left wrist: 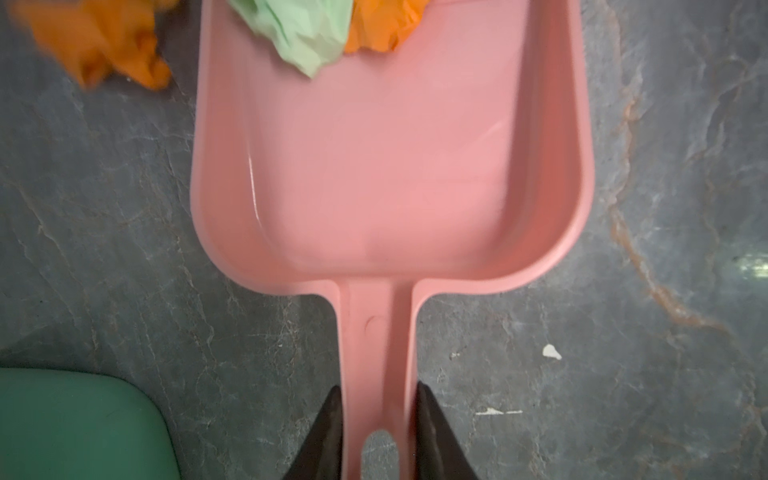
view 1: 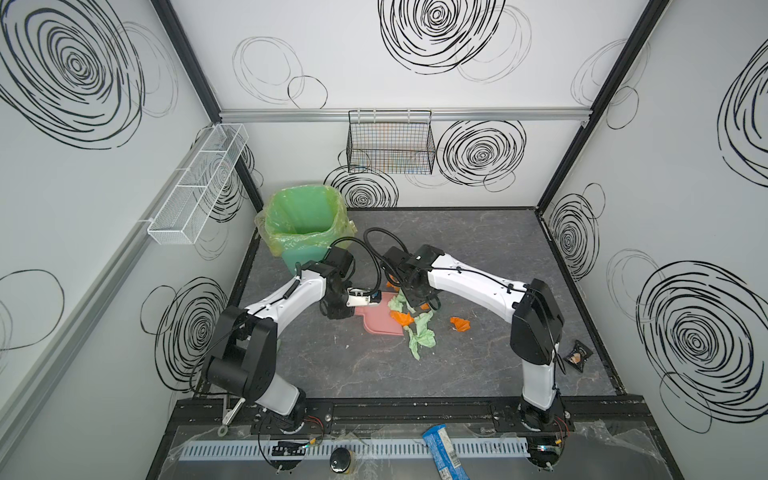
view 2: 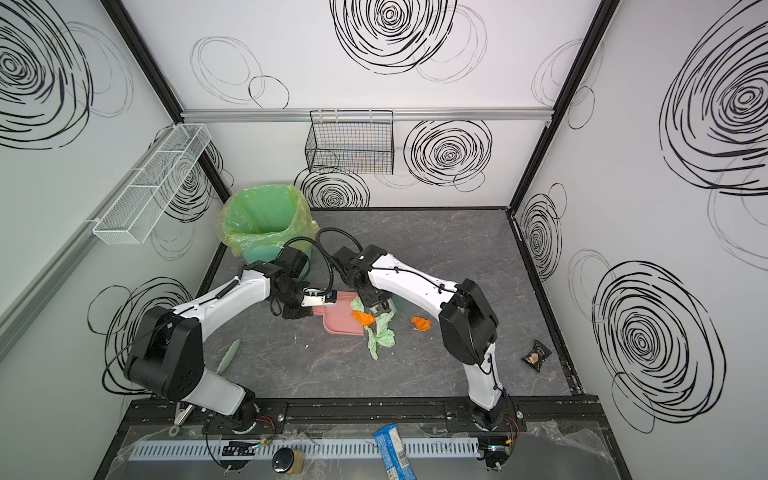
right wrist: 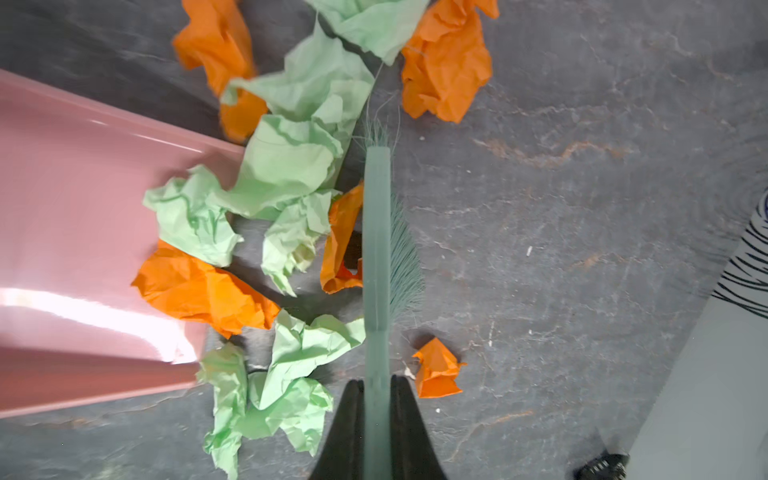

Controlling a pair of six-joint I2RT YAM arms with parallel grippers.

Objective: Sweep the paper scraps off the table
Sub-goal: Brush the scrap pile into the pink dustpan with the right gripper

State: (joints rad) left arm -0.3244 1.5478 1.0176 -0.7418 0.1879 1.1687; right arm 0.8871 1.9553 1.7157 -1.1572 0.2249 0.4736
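While the left gripper (left wrist: pixel 379 390) clamps the handle of the pink dustpan (left wrist: pixel 390 174), the right gripper (right wrist: pixel 377 384) is closed on the slim handle of the teal brush (right wrist: pixel 377 232).

Seen in a top view, the paper scraps (view 1: pixel 423 338) lie at three o'clock from the left gripper and six o'clock from the right gripper, heaped between the splayed bristles and the pan's open mouth, with a mint wad and an orange wad on its lip. They are thin, wrinkled paper. The pan is glossy moulded plastic. One orange wad (view 1: pixel 459 324) lies apart on the veined dark grey table (view 1: pixel 478 249). A green bin (view 1: pixel 303 220) with a translucent liner stands at the table's eleven o'clock, and a black packet (view 1: pixel 577 353) at four o'clock carries print too small to read.
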